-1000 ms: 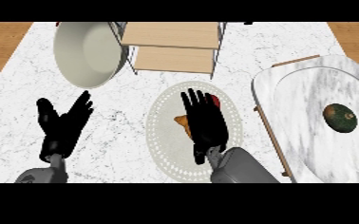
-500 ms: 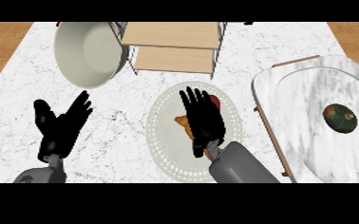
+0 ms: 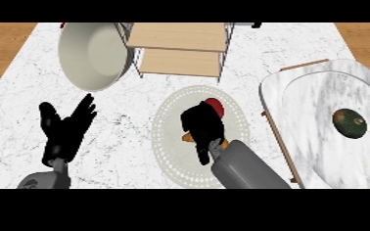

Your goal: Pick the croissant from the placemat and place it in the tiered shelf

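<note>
The right hand (image 3: pixel 202 125) is curling onto the croissant (image 3: pixel 187 137) beneath it, grasping. Next, lifting toward the tiered shelf (image 3: pixel 180 49) ahead

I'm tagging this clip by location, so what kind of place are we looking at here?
Most likely a kitchen counter: a white marble top carrying a wooden tiered shelf, a large pale bowl, a round placemat and a marble serving tray holding a dark green fruit, perhaps an avocado.

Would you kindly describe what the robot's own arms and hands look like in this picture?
Both forearms are smooth grey cylinders ending in black hands with slim fingers and a thumb. The left hand joins its grey forearm at a narrow wrist; the right hand likewise. No cables or sleeves show.
</note>
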Robot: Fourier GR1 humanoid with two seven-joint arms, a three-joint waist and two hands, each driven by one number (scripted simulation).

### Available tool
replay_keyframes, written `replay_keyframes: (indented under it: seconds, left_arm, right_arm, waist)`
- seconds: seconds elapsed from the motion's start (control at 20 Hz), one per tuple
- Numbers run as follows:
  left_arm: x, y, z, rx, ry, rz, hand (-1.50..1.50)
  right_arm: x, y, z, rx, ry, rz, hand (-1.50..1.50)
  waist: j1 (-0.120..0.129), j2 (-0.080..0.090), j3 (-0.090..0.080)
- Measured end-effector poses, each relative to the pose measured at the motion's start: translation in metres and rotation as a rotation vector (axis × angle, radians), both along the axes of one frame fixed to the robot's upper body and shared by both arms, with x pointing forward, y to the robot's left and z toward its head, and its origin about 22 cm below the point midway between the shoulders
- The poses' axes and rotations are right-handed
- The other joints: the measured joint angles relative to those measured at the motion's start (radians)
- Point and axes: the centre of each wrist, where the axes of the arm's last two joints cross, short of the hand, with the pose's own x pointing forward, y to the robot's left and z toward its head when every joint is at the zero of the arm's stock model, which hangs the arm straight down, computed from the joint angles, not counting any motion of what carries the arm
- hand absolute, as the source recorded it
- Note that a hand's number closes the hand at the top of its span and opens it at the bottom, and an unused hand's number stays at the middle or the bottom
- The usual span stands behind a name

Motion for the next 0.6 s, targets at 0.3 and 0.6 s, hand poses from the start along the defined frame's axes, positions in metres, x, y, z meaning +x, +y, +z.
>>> replay_keyframes:
  seconds: [0.3,0.6]
  left_arm:
    - [-0.002,0.006,0.003,-0.009,0.014,0.003,0.0]
    - [0.005,-0.007,0.006,-0.006,-0.007,-0.044,0.0]
  right_arm:
    - [-0.013,0.001,0.001,0.057,-0.017,0.054,1.5]
    - [-0.017,0.016,0.019,0.204,0.046,-0.184,1.5]
  waist:
    - [-0.004,0.0,-0.004]
    - [0.042,0.018,0.0]
